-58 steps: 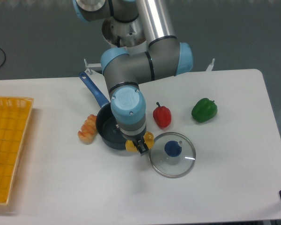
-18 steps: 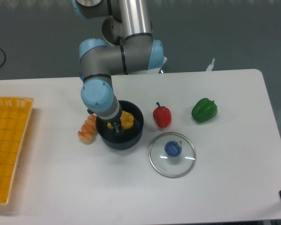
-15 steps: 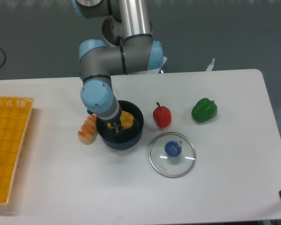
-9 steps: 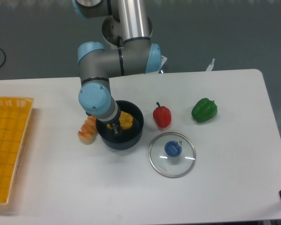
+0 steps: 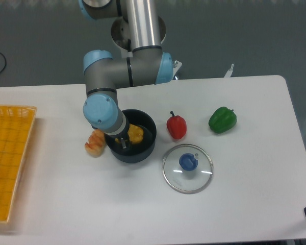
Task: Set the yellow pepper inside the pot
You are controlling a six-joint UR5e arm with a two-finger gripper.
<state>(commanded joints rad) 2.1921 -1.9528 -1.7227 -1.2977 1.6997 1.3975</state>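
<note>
Yellow pepper (image 5: 135,133) lies inside pot (image 5: 143,148), near middle of it. Claw (image 5: 123,143) reaches down into pot at its left part, holding pepper between its fingers; wrist partly covers them. Pastry (image 5: 95,142) touches pot on left. Red pepper (image 5: 176,126) stands near pot on right; green pepper (image 5: 222,119) farther right. Glass lid (image 5: 187,168) flat on counter (image 5: 255,194), front-right of pot. Yellow basket (image 5: 7,158) well apart, far left of pot.
</note>
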